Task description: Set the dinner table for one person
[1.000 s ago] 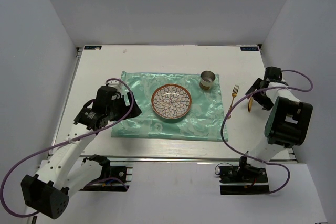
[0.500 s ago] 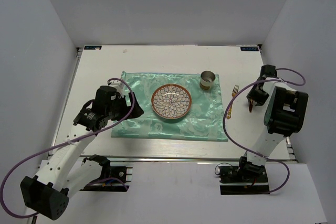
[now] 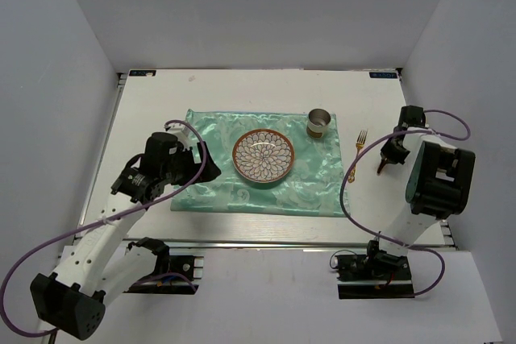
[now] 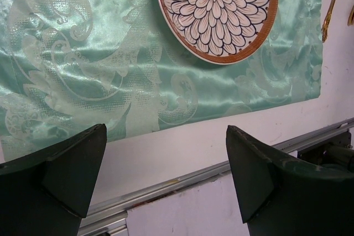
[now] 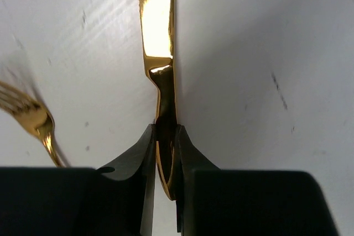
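Note:
On the white dinner table (image 3: 153, 110) lies a mint-green cloth (image 3: 218, 183) with a patterned plate (image 3: 264, 155) at its middle and a metal cup (image 3: 319, 124) at its far right corner. Right of the cloth lie a gold fork (image 3: 360, 144) and a gold knife (image 3: 383, 167). My right gripper (image 3: 390, 155) is down at the table; the right wrist view has its jaws (image 5: 165, 136) shut on the knife (image 5: 156, 20) handle, the blade pointing away, the fork (image 5: 33, 117) just left. My left gripper (image 3: 201, 168) hangs open and empty above the cloth's near left part.
In the left wrist view the open left gripper (image 4: 166, 169) frames the bare table (image 4: 182, 153) strip and its aluminium rail, with the cloth (image 4: 83, 70), plate (image 4: 215, 9) and fork (image 4: 330, 4) beyond. White walls enclose the table on three sides.
My right gripper went from open to shut on the knife handle, its wrist dropping over the knife. The left arm barely moved.

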{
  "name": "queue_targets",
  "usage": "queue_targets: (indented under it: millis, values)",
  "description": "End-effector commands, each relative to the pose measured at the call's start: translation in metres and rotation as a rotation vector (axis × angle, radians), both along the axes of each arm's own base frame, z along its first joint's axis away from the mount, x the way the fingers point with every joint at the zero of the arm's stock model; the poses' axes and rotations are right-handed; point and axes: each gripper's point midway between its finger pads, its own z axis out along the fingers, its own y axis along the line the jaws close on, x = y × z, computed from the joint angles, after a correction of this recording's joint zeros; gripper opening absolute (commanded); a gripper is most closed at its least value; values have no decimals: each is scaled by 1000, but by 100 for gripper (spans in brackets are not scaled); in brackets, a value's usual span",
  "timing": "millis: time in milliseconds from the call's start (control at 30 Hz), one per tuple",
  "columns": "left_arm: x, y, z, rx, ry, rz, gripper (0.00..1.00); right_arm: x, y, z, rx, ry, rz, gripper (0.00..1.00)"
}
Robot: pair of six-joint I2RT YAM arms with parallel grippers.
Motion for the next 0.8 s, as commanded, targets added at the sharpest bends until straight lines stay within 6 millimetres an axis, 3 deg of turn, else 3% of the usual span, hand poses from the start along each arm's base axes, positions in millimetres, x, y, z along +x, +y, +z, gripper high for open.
queue_targets:
  millis: [0, 167, 267, 433, 467, 567, 667, 767]
  values:
    - [-3, -2, 9, -20, -51, -25, 98, -17, 17, 20, 59, -33, 0, 0]
    - [-4, -2, 15, -34, -80, -25, 98, -16, 37, 62, 59, -135, 80, 0]
    - [-3, -2, 13, -29, -70, -22, 98, -30, 48, 71, 62, -152, 118, 0]
    - [-3, 0, 12, -20, -66, -9, 98, -54, 100, 66, 180, -150, 271, 0]
    - [-3, 1, 13, -19, -68, -5, 98, -65, 111, 56, 203, -128, 305, 0]
    - [-4, 4, 20, -28, -100, 10, 98, -86, 126, 45, 217, -112, 357, 0]
    - [-7, 4, 29, -47, -140, 6, 98, -97, 152, 48, 250, -126, 441, 0]
    - [-8, 3, 32, -57, -155, 1, 98, -106, 164, 50, 268, -128, 469, 0]
